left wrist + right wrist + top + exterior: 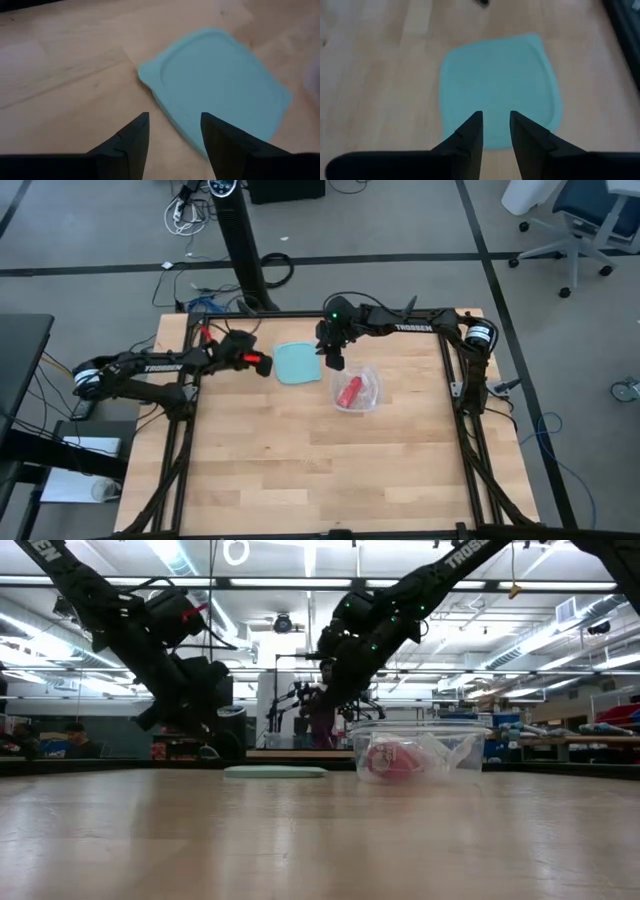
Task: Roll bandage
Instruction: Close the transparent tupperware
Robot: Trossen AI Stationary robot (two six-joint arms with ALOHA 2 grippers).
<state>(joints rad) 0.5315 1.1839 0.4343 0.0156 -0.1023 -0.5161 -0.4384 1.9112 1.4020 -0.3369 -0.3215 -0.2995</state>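
Note:
The bandage (pixel 349 391) is a small red bundle lying inside a clear plastic container (pixel 420 752) on the table's far middle part; in the low view it (pixel 390 760) shows through the clear wall. My left gripper (pixel 172 117) is open above the wood, just left of a light-blue lid (pixel 220 85). My right gripper (pixel 495 114) is open by a narrow gap and hovers over the lid's right part (pixel 500 85), with nothing between its fingers. In the high view the left gripper (pixel 265 365) and the right gripper (pixel 334 362) flank the lid (pixel 296 363).
The light-blue lid lies flat on the table (pixel 300 470), left of the clear container. A dark frame (pixel 450 380) borders the table's sides and far edge. Bare wood stretches toward the near edge. Cables and a pole stand beyond the far edge.

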